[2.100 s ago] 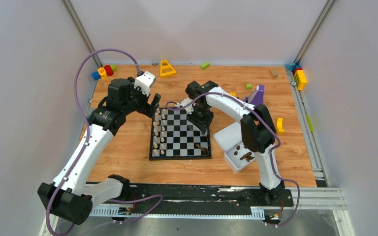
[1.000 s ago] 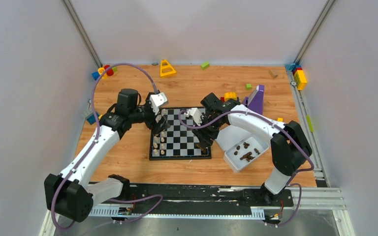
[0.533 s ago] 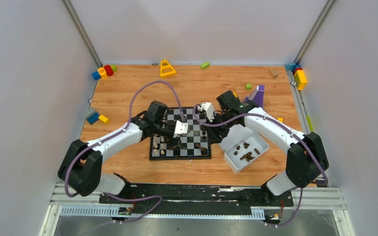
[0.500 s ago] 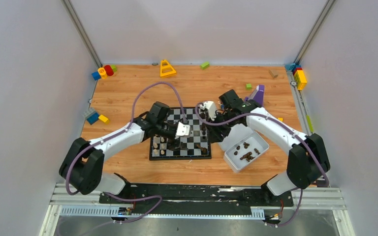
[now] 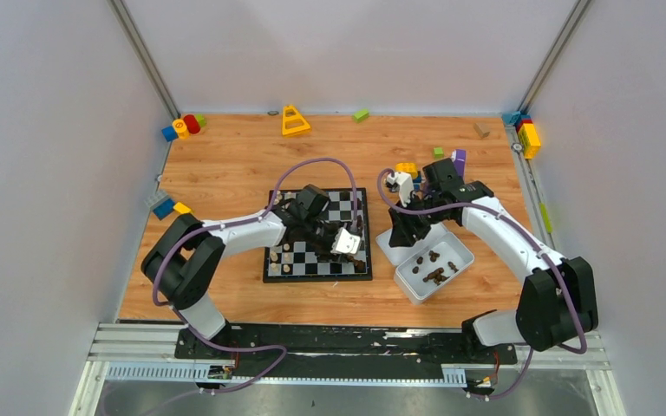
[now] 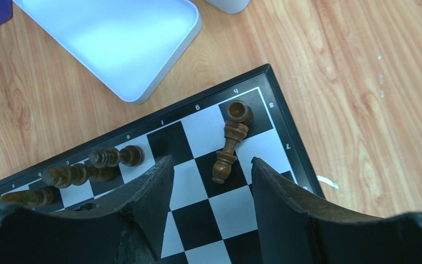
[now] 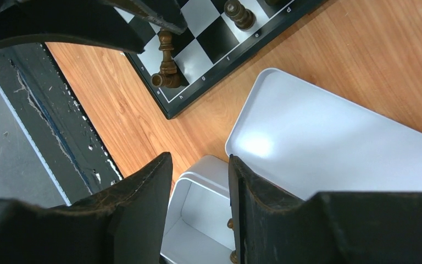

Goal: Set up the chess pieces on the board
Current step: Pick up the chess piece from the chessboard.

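At the 5 o'clock corner of the board [image 6: 192,220]: toppled dark piece [image 6: 228,148], flat across 2 squares, just inside the rim.
Long axis: roughly 1 to 7 o'clock in the left wrist view, slim end toward the camera.
Far tip: round dark end [image 6: 239,113] touching it, own base or a 2nd piece, cannot tell.
Left gripper [image 6: 211,179]: fingers apart, nothing clamped. Hangs over that corner, piece dead ahead at 12 o'clock, framed between the 2 fingertips, no contact visible.
Finger gap: 9 to 3 o'clock, so nearly square across that axis. Small wrist twist probably enough before closing.
Right gripper [image 7: 199,162]: fingers apart, empty. Off the board at its 3 o'clock, above the edge of the tray [image 7: 195,206], beside the lid [image 7: 318,143].
Nearer arm: left, clearly. Right well apart from the piece.
Other stock: cream pieces [image 5: 282,251] ranked on the board's 9 o'clock side, loose dark pieces [image 5: 434,276] in the tray.
Next move, judged: lower, pinch mid-stem, stand upright on its square.
Risk: roll or skid of the rounded stem into the rim on closing.
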Robot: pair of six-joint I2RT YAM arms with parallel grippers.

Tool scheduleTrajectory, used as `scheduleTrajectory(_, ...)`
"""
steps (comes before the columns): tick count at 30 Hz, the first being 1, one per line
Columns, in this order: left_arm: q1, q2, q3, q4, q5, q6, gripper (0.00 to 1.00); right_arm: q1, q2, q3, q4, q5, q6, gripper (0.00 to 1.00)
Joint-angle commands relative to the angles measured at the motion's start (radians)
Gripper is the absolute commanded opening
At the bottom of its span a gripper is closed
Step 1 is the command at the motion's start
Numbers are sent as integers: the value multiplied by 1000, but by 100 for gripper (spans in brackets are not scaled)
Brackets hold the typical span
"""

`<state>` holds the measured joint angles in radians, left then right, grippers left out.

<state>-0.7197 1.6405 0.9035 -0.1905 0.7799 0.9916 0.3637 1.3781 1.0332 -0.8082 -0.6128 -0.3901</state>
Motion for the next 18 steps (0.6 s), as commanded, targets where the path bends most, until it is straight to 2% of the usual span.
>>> scheduleTrajectory(1,-6,30,52,22,-27,51,60,-11,-25,-20,46,-60,3,43)
scheduleTrajectory(18,-16,74,89,-104,-48,114,39,-14,-11,-25,50,-74,-1,42)
